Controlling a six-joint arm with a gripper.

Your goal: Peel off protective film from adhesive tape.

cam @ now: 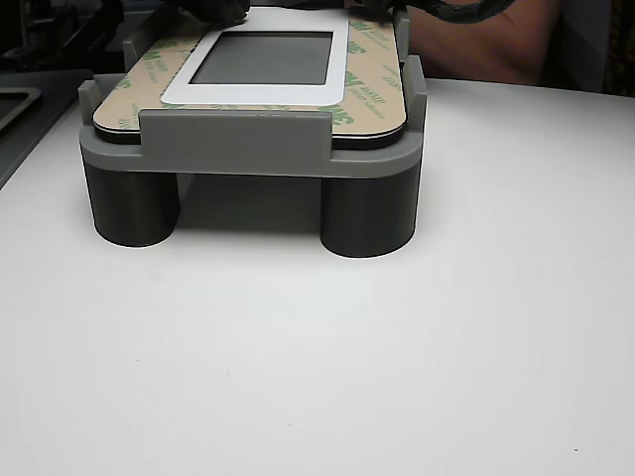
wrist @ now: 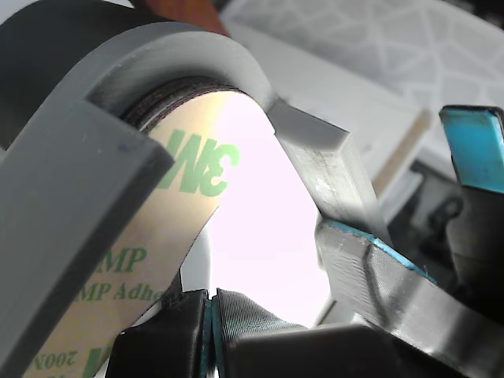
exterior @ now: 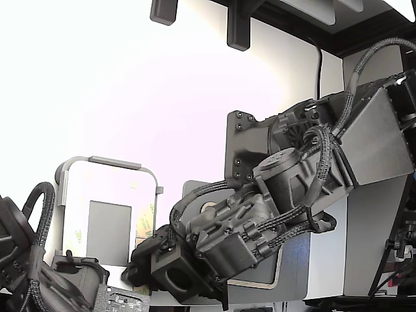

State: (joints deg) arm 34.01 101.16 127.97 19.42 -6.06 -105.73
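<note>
A dark plate with a white frame [cam: 260, 91] lies in a grey fixture [cam: 234, 139]. A tan liner ring printed with green 3M marks [cam: 372, 69] runs round its border. The ring also shows in the exterior view [exterior: 144, 224] and close up in the wrist view [wrist: 150, 252]. No separate straight strip of protective film or adhesive tape shows. My gripper [exterior: 140, 257] is at the plate's near right corner in the exterior view. In the wrist view its blue-padded tips [wrist: 211, 315] are pressed together at the ring's rounded corner. I cannot tell if the liner is between them.
A second arm [exterior: 39, 273] sits at the exterior view's lower left by the fixture [exterior: 107, 161]. Two other blue-padded fingers [wrist: 472, 146] stand apart in the wrist view. The fixture rests on round legs [cam: 369, 213] on a white table [cam: 317, 357]. A person's arm [cam: 486, 40] is behind.
</note>
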